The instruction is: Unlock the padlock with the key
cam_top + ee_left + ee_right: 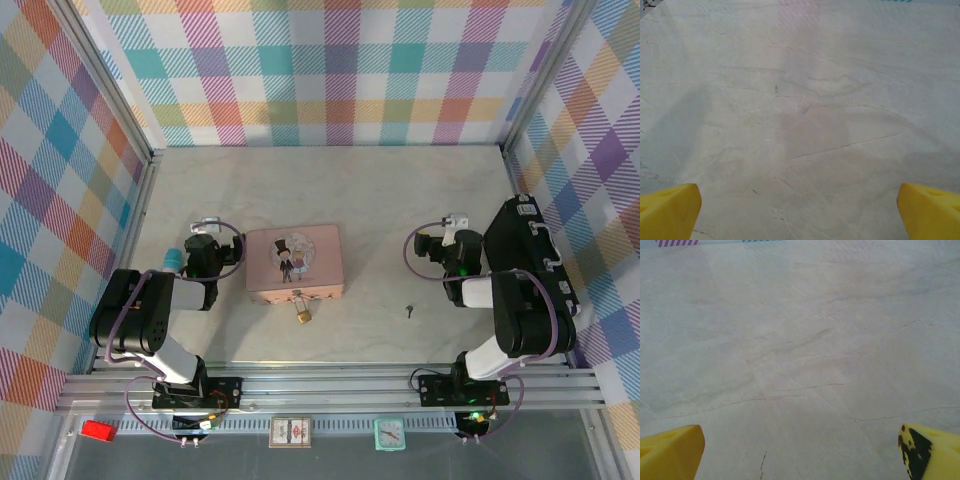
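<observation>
Nothing is done yet: the key (pixel 409 310) is left ungrasped, the padlock (pixel 301 316) untouched, and the left gripper (pixel 800 212) and right gripper (pixel 800 450) are held spread wide, empty.

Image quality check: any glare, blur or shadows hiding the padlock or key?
Top external: even light, no glare; padlock and key tiny but distinct. Left wrist: broad soft shadows on the table, end effector fingertips slightly blurred. Right wrist: pale, low-contrast table, faint shadow bands.

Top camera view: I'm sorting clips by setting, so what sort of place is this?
Probably a robot test cell, not a home: a pale stone-look table boxed in by plaid walls, metal rails along its near edge, with the left arm and right arm bolted there.
</observation>
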You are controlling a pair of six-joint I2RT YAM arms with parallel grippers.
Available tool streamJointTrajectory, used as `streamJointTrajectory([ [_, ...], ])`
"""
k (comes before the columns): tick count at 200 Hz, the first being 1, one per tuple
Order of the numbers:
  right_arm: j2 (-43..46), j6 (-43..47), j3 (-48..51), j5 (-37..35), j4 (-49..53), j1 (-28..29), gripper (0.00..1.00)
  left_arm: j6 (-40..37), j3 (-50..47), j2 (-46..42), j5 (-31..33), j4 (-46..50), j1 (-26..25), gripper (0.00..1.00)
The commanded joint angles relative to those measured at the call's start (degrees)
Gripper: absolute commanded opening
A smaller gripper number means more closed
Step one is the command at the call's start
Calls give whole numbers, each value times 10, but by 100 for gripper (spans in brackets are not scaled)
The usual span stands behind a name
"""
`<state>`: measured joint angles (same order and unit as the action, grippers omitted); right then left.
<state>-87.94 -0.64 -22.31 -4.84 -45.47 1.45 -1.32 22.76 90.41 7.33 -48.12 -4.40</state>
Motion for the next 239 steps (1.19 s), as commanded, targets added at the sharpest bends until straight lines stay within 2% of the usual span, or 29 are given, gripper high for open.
streamJointTrajectory([
  [1, 1, -7, -12, 11, -22, -2, 99, -3, 11, 1, -2, -7, 0, 100],
  [193, 1, -7, -11, 11, -23, -2, 99, -4, 10, 0, -1, -8, 0, 100],
  [239, 17, 25, 1, 60, -30, 6, 99, 27, -23, -7, 100, -61, -5, 100],
])
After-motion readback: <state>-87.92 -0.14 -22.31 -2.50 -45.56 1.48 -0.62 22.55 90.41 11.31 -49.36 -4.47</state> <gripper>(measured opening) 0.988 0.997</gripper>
